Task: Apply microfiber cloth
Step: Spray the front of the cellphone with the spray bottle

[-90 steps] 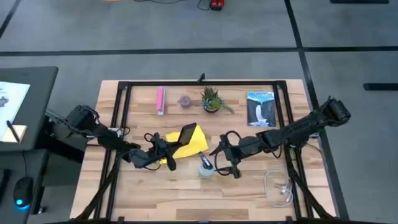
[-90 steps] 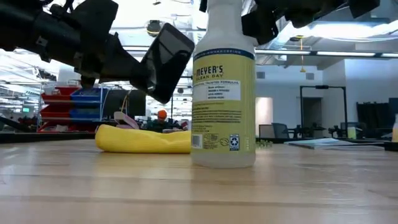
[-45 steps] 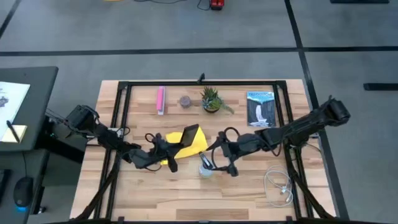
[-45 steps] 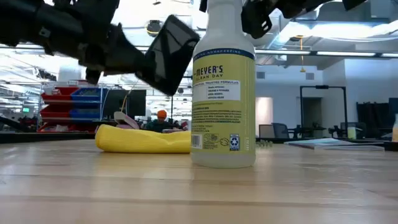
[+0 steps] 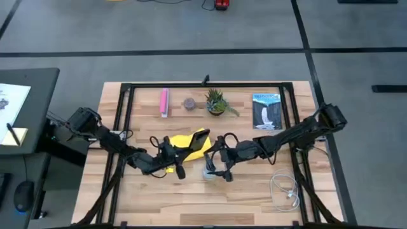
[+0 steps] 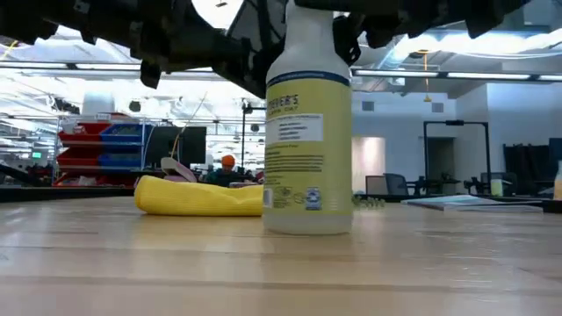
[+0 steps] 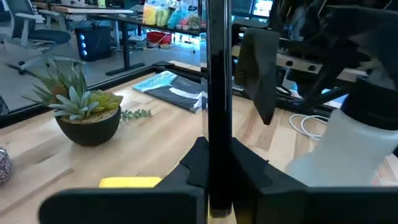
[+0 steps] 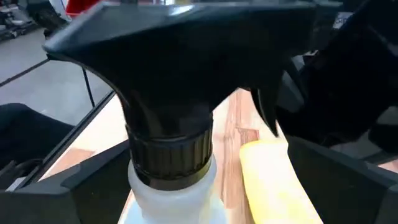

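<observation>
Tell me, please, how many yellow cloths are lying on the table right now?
1. The yellow cloth lies near the middle of the table, under the phone held by the left gripper and just left of the spray bottle. No other shows.

Microfiber cloth (image 5: pixel 184 144): bright yellow, soft, plain, bunched into a low rumpled heap near the table's middle. From table height (image 6: pixel 200 197), a long flat roll resting on the wood, one end rounded. Partly covered from above by something dark. Visible too as a yellow edge from both wrists.
</observation>
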